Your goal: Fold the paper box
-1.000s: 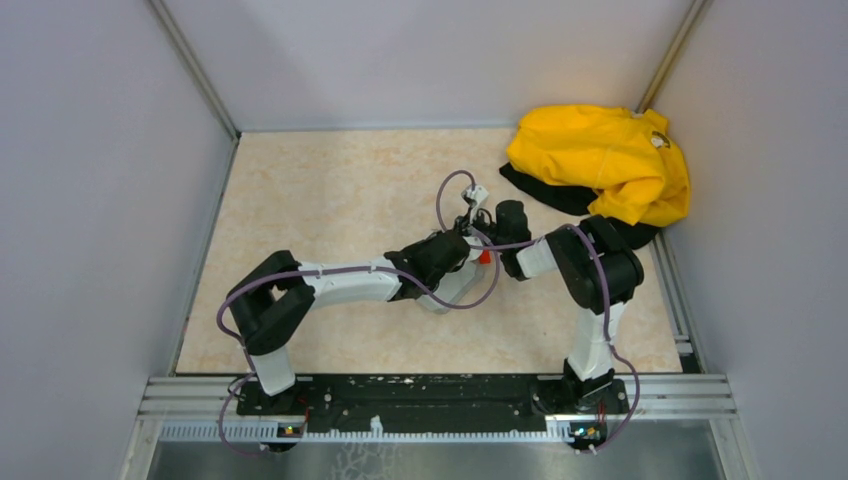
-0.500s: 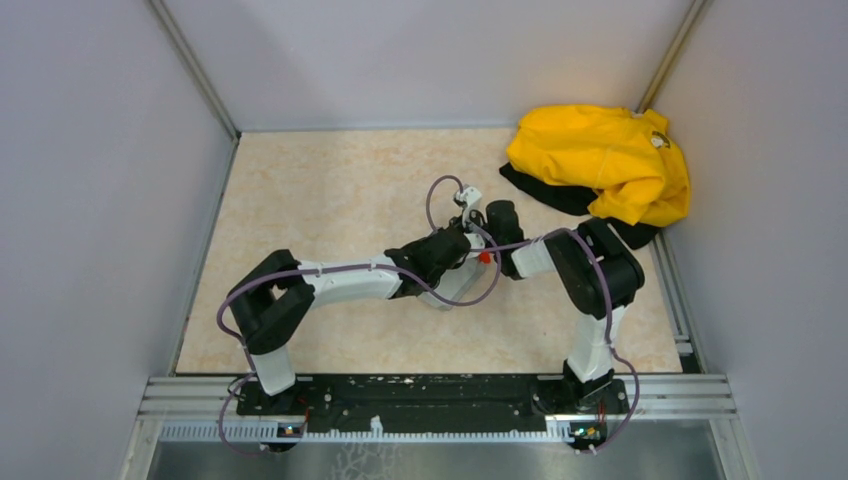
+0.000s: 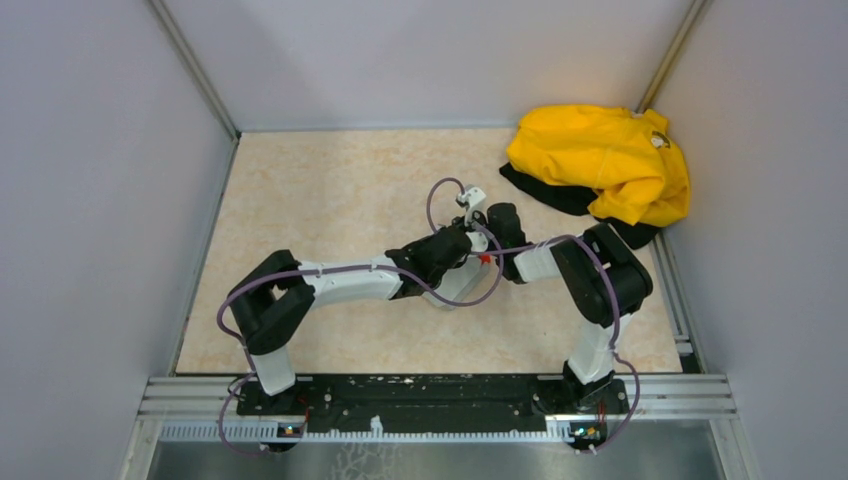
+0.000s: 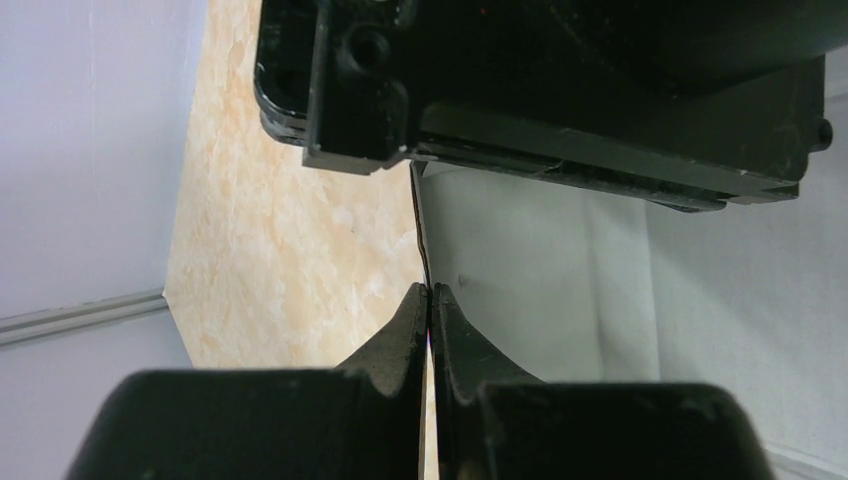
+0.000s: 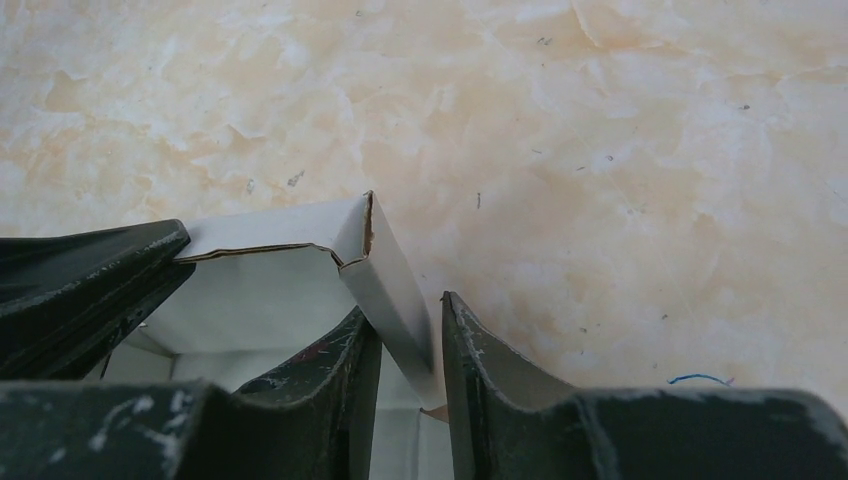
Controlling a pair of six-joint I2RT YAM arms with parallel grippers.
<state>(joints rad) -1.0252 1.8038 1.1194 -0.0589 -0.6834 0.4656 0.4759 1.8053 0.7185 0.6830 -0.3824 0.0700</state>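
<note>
The paper box (image 3: 455, 287) is pale grey-white cardboard lying on the marbled table between the two arms, mostly hidden under them in the top view. My left gripper (image 4: 428, 290) is shut on a thin upright edge of the box, and a grey-white panel (image 4: 520, 270) spreads to its right. My right gripper (image 5: 406, 304) is partly open around a slanted side flap (image 5: 385, 285) of the box, beside the open inside of the box (image 5: 260, 300). In the top view the two grippers meet tip to tip: left gripper (image 3: 462, 250), right gripper (image 3: 497, 250).
A yellow garment (image 3: 600, 160) lies over black cloth (image 3: 555, 195) at the back right. A tiny red piece (image 3: 484, 258) shows between the grippers. Purple cables (image 3: 440, 195) loop over the wrists. Grey walls enclose the table (image 3: 330, 190) on three sides.
The right arm has shifted slightly left and its elbow has moved outward to the right. The left arm and the box have barely moved.
</note>
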